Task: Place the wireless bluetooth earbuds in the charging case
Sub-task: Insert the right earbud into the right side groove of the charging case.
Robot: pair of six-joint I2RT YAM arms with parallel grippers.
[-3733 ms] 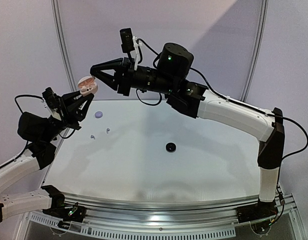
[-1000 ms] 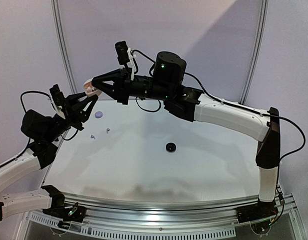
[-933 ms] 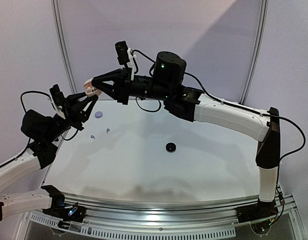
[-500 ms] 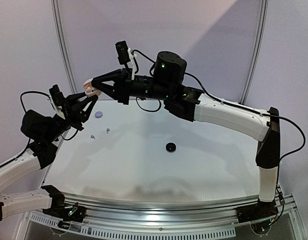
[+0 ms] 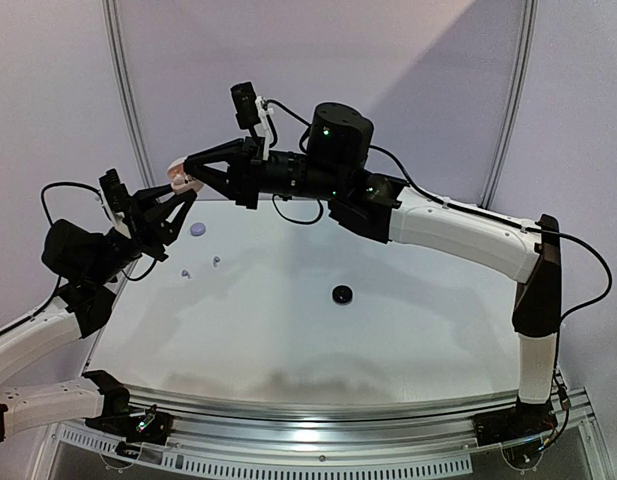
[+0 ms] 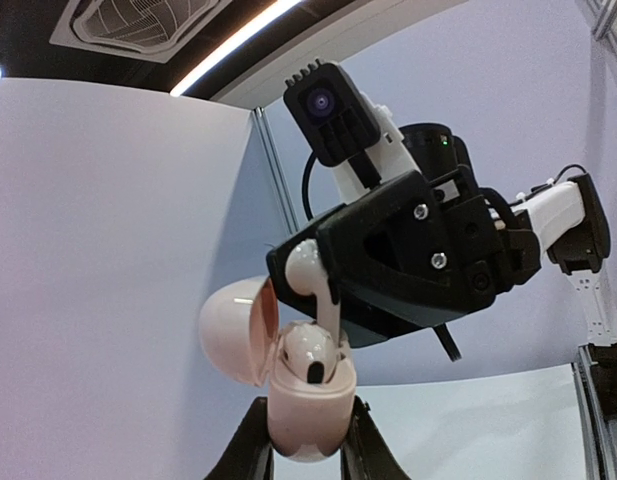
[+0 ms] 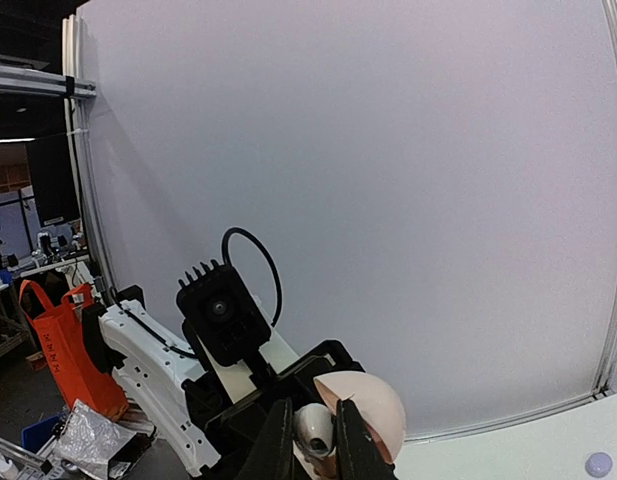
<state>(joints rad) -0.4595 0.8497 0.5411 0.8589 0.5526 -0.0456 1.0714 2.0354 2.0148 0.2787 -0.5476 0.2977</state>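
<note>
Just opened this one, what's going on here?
The left gripper holds an open pale pink charging case up above the table. The right gripper pinches a white earbud at the case's mouth, not yet seated. Another bud looks already seated inside. Two small buds, a lavender puck and a black puck lie on the table.

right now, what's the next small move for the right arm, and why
Probably ease the right tool a little further toward the case so the bud seats, then release. The left tool holds the case up with its lid open, the bud's stem points into the mouth but is not fully in, and a second bud looks seated beside it.
</note>
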